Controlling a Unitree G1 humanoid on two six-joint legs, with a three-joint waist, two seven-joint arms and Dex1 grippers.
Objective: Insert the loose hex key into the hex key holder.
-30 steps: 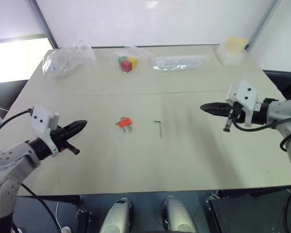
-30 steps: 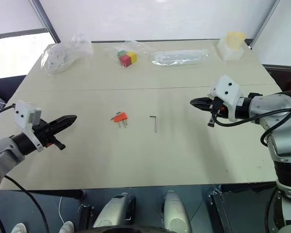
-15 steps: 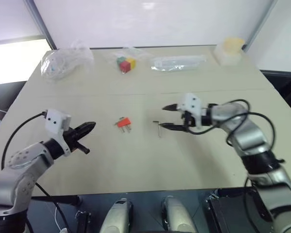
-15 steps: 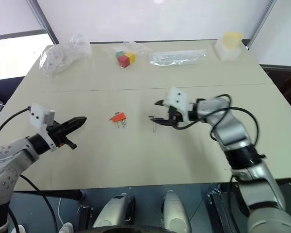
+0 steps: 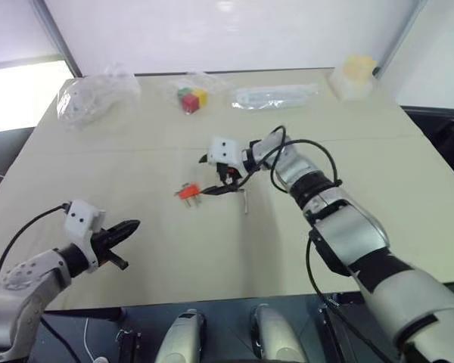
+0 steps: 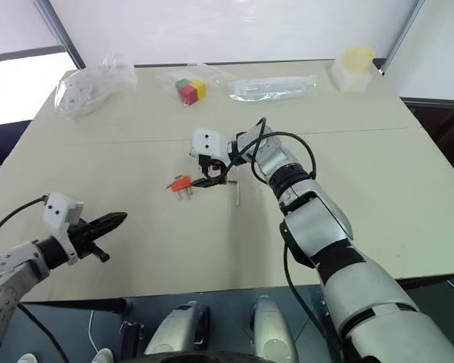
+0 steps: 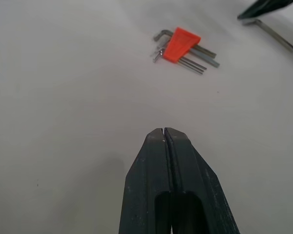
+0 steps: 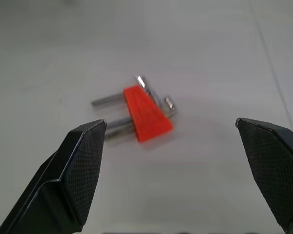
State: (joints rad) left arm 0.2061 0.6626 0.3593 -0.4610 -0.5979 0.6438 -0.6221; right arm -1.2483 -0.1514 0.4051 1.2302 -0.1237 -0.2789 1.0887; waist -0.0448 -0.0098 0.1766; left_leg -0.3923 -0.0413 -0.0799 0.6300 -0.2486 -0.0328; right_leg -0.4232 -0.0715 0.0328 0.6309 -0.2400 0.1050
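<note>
Two grippers work over the beige table [image 5: 378, 181]. The right gripper [image 5: 209, 175] hovers, fingers spread wide and empty, just beside the orange hex key holder [image 5: 186, 191]. The loose hex key [image 5: 244, 201] lies flat near the holder, apparently untouched. The left gripper [image 5: 129, 227], fully closed on nothing, sits well apart.

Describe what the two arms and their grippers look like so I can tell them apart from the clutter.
Both arms are silver-grey with black joints and loose black cables. Each wrist carries a white boxy camera housing. The left gripper and right gripper have two black tapered fingers with textured pads.
</note>
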